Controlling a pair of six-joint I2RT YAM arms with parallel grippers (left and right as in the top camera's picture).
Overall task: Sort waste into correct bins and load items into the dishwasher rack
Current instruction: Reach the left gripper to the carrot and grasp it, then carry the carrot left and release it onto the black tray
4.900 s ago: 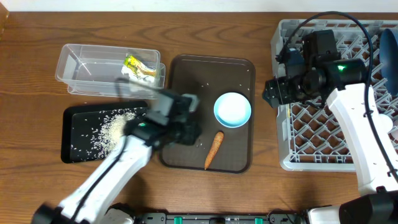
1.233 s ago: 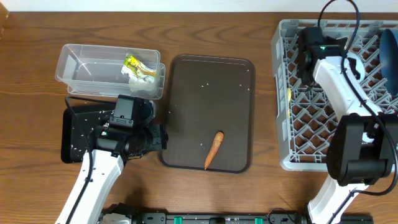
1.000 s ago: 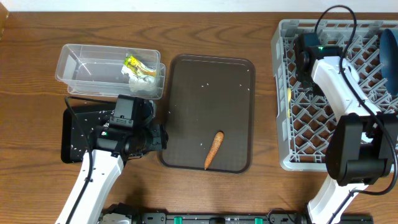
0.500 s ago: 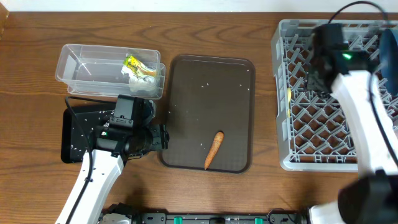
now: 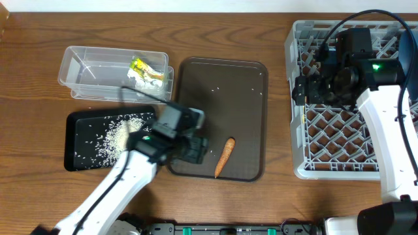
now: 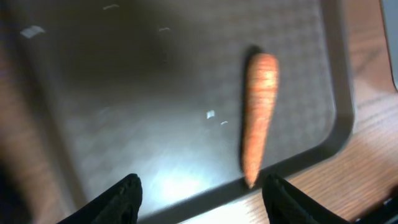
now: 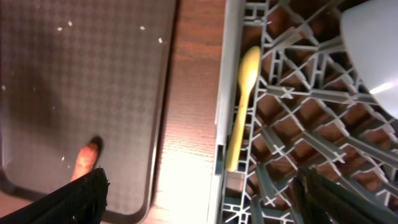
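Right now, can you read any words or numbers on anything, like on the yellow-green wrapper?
No text can be read in any view.
yellow-green wrapper in the clear tub: any print is too small to read.
carrot, brown tray, dishwasher rack, yellow spoon: no words, numbers or signs show.

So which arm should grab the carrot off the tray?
Left. The left gripper hangs beside the carrot at the brown tray's near edge, jaws open, carrot in its wrist view. The right gripper is over the dishwasher rack, farther off.
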